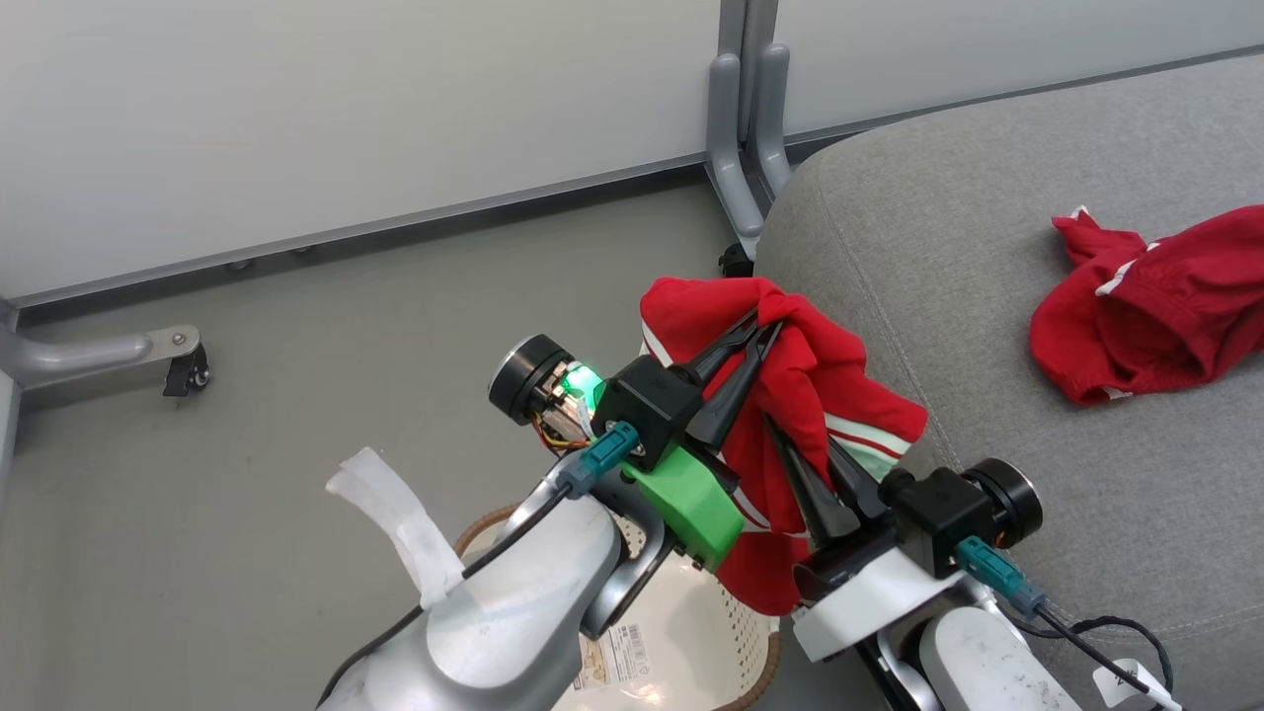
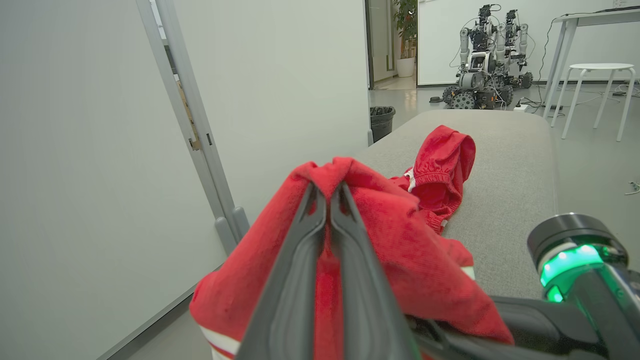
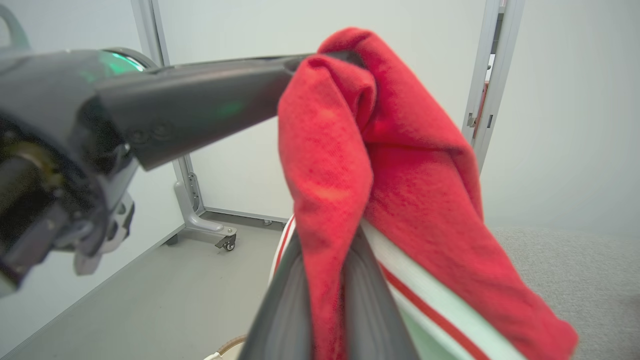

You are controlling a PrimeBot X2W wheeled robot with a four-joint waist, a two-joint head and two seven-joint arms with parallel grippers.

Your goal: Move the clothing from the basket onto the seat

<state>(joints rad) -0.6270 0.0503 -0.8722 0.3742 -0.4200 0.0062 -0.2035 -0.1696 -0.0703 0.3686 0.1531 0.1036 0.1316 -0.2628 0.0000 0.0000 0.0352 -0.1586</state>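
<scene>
The striped red garment [image 1: 800, 375] hangs bunched in the air, above the basket [image 1: 736, 632] and just beside the rounded edge of the seat [image 1: 987, 257]. The left end effector [image 1: 766, 324] pinches its top fold, fingers pressed together on the cloth. The right end effector [image 1: 802, 449] pinches a lower fold between its fingers. The second red garment [image 1: 1155, 306] lies crumpled on the seat, well apart. The basket stands on the grey floor [image 1: 395, 296].

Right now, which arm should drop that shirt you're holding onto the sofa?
Probably the right gripper: both pinch the shirt, but it sits beside the sofa; the left gripper is farther off.
</scene>
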